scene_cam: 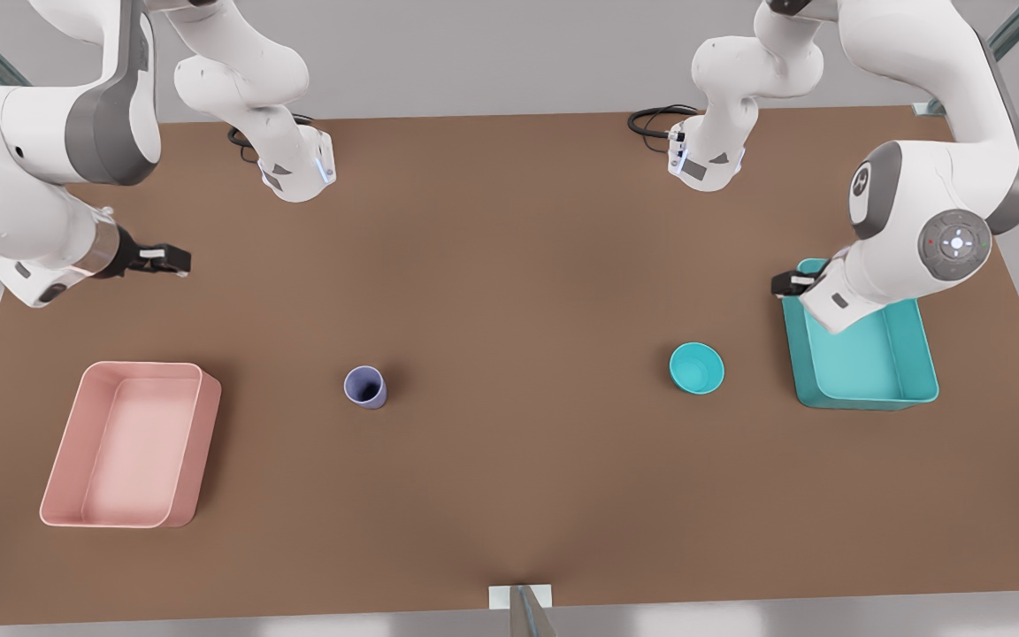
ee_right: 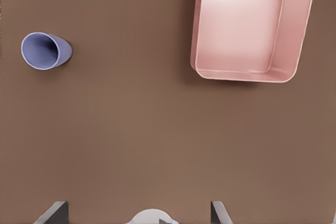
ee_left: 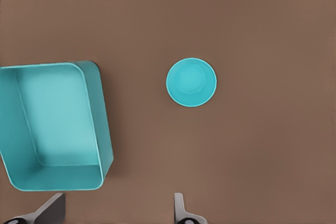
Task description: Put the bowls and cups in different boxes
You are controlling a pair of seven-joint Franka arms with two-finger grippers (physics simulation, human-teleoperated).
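Observation:
A teal bowl (scene_cam: 697, 368) (ee_left: 191, 82) stands upright on the brown table, just left of the teal box (scene_cam: 863, 364) (ee_left: 52, 119) in the front view. My left gripper (scene_cam: 788, 283) (ee_left: 115, 211) hovers open and empty over the far left corner of that box. The lavender cup (scene_cam: 365, 387) (ee_right: 46, 51) stands upright left of the table's middle. Farther toward the front view's left lies the pink box (scene_cam: 67, 442) (ee_right: 247, 24), with nothing in it. Above the table behind the pink box, my right gripper (scene_cam: 175, 259) (ee_right: 136, 211) is open and empty.
Both arm bases (scene_cam: 297, 168) (scene_cam: 706, 159) stand at the table's far edge with black cables beside them. A small white mount (scene_cam: 520, 597) sits at the middle of the near edge. Brown table (scene_cam: 527, 292) stretches between cup and bowl.

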